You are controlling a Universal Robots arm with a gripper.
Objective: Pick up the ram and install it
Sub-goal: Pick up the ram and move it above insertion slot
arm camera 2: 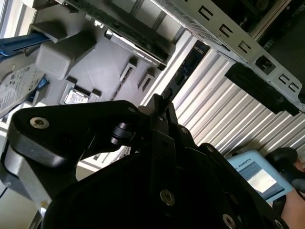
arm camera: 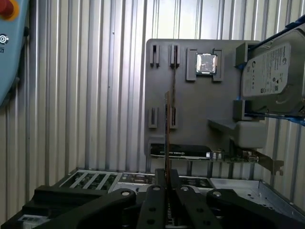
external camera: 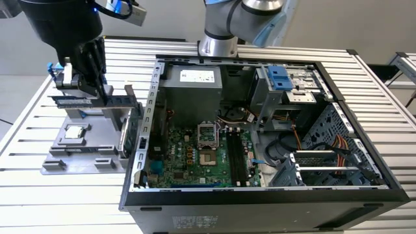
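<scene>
The ram (external camera: 73,101) is a thin bluish stick held level under my gripper (external camera: 99,94), which is shut on its middle. It hangs over the back part of the grey holder (external camera: 78,153), at the exterior view's left of the open computer case (external camera: 338,195). In the first wrist view the ram (arm camera: 167,129) shows edge-on, rising from between the closed fingers (arm camera: 155,191) of my gripper (arm camera: 167,180), in line with the holder's (arm camera: 190,105) narrow slots. The motherboard's long memory slots (external camera: 237,158) lie inside the case.
On the holder sit a hard drive (arm camera: 269,76), a small square silver chip (arm camera: 206,63) and a green card (arm camera: 190,151) standing on edge next to the case wall. A blue pendant (arm camera: 7,52) is held by a person at the slatted table (arm camera: 86,95).
</scene>
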